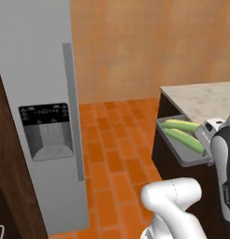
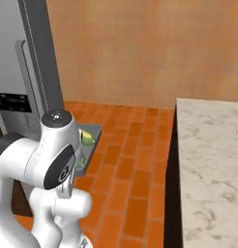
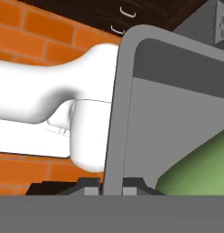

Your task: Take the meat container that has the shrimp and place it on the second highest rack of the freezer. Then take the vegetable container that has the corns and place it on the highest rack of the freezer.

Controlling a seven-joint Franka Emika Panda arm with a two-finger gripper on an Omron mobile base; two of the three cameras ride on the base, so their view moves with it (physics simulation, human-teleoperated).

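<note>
Kitchen: freezer [image 1: 39,70] w/ dispenser, marble counter [image 2: 208,155] (brick floor).

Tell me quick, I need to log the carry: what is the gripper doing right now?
Gripper: shut on the rim of the vegetable container, jaws either side of its wall, the corns inside.

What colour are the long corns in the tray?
The corns are yellow-green, lying in the grey vegetable container. The left base view shows them best.
</note>
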